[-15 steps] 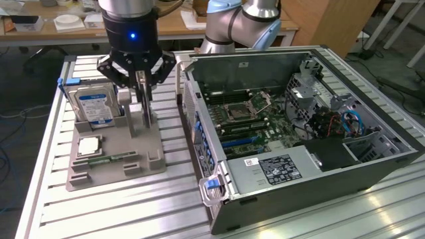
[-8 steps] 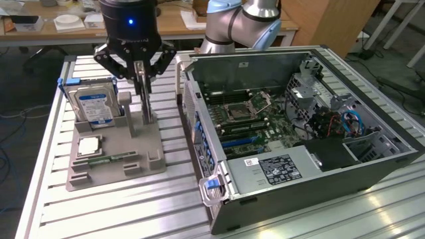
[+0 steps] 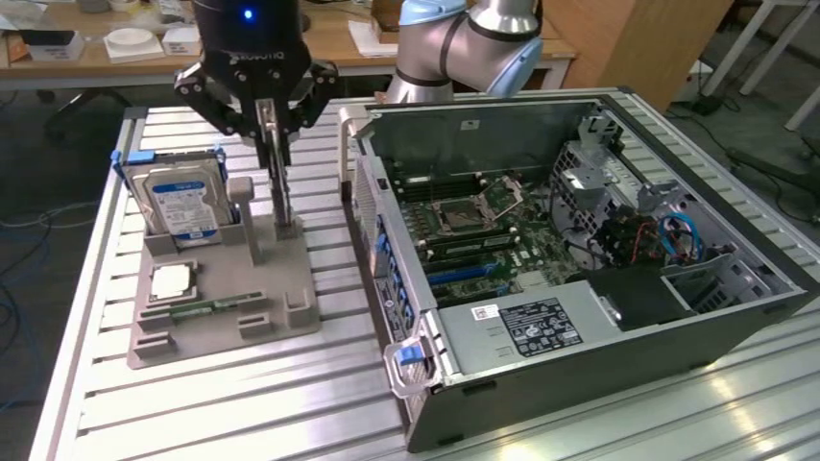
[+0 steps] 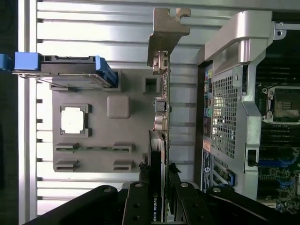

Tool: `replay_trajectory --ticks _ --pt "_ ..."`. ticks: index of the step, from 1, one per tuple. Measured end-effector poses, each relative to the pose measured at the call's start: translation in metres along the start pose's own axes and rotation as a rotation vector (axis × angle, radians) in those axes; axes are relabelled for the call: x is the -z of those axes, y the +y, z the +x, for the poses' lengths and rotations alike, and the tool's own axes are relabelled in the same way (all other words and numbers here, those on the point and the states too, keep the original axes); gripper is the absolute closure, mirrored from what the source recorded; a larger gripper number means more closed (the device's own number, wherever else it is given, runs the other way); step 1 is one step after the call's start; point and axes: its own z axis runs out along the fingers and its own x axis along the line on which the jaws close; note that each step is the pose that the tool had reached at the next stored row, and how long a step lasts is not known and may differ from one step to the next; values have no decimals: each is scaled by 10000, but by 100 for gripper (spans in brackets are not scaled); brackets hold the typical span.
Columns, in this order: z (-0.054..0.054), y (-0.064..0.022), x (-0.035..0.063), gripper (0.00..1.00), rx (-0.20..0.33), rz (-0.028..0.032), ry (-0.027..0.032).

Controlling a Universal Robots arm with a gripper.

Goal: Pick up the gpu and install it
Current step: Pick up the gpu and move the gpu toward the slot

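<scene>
The gripper (image 3: 277, 134) is clamped on the gpu (image 3: 278, 197), fingers (image 4: 143, 174) pinching both faces of the card. It stands upright on edge over the grey fixture tray (image 3: 218, 341), between the hard drive (image 3: 180, 202) and the open computer case (image 3: 577, 240).

gpu (image 4: 158, 154): 1 | hard drive (image 3: 180, 202): 1 | processor chip (image 3: 172, 280): 1 | memory stick (image 3: 211, 307): 1 | grey holder tray (image 3: 276, 322): 1 | open computer case (image 3: 539, 336): 1 | slatted aluminium table (image 3: 256, 408): 1 | robot arm (image 3: 448, 38): 1 | gripper (image 4: 158, 168): 1
</scene>
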Motion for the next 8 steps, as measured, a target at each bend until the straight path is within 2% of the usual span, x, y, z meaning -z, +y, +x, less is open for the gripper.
replay_trajectory --ticks 8 --pt "-4 7 210 75 -1 -2 -2"
